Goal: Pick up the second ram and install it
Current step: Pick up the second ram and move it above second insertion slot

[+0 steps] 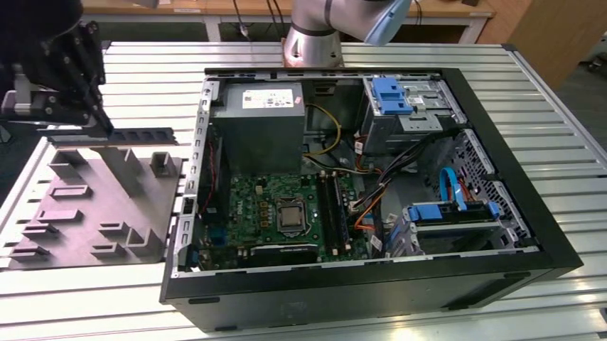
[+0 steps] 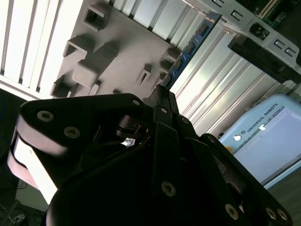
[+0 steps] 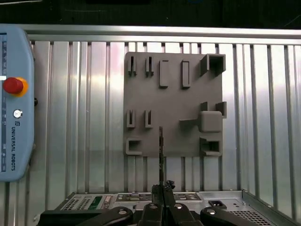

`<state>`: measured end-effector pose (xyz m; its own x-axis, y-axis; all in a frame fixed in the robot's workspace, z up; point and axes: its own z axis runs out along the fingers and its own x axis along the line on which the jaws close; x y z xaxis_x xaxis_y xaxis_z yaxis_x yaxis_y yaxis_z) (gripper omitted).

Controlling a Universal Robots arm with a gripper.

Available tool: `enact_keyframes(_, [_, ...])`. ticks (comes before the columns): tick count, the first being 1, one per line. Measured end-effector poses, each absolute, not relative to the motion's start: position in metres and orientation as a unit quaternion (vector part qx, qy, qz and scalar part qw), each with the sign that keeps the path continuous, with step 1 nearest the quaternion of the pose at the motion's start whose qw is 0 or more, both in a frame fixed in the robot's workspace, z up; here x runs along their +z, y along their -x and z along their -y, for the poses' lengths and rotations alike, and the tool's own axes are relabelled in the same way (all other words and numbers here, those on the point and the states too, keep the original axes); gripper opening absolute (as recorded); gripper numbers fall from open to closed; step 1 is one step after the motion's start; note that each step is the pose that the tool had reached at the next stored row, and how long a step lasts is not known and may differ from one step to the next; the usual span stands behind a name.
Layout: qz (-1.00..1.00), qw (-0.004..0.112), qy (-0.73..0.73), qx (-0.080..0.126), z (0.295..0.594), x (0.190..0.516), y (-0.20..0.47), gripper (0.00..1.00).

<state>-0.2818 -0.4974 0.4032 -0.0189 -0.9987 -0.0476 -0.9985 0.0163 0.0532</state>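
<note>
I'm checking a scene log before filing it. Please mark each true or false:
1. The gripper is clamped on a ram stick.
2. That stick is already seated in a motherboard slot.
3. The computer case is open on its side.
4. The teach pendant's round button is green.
1. True. The gripper is shut on the second ram, which sticks out past its fingertips.
2. False. The stick is held outside the computer case, beside the grey fixture tray.
3. True. The case lies open, and the motherboard shows inside it.
4. False. The button on the teach pendant is red.
</note>
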Motion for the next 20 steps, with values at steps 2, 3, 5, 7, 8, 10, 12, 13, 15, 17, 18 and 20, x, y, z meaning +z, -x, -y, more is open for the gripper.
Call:
enact_keyframes(2, [0.713,0.002,-0.700,-0.036,0.497,0.403,0.274,0.12])
enact_keyframes(3, [0.713,0.002,-0.700,-0.036,0.497,0.403,0.271,0.12])
enact_keyframes(5, [0.713,0.002,-0.700,-0.036,0.497,0.403,0.263,0.12])
enact_keyframes(7, [0.713,0.002,-0.700,-0.036,0.497,0.403,0.255,0.12])
enact_keyframes(8, [0.713,0.002,-0.700,-0.036,0.497,0.403,0.251,0.12])
enact_keyframes(10, [0.713,0.002,-0.700,-0.036,0.497,0.403,0.243,0.12])
enact_keyframes(12, [0.713,0.002,-0.700,-0.036,0.497,0.403,0.235,0.12])
enact_keyframes(13, [0.713,0.002,-0.700,-0.036,0.497,0.403,0.231,0.12])
enact_keyframes(15, [0.713,0.002,-0.700,-0.036,0.497,0.403,0.223,0.12])
enact_keyframes(17, [0.713,0.002,-0.700,-0.036,0.497,0.403,0.216,0.12])
enact_keyframes(18, [0.713,0.002,-0.700,-0.036,0.497,0.403,0.212,0.12])
enact_keyframes(20, [0.713,0.002,-0.700,-0.036,0.497,0.403,0.205,0.12])
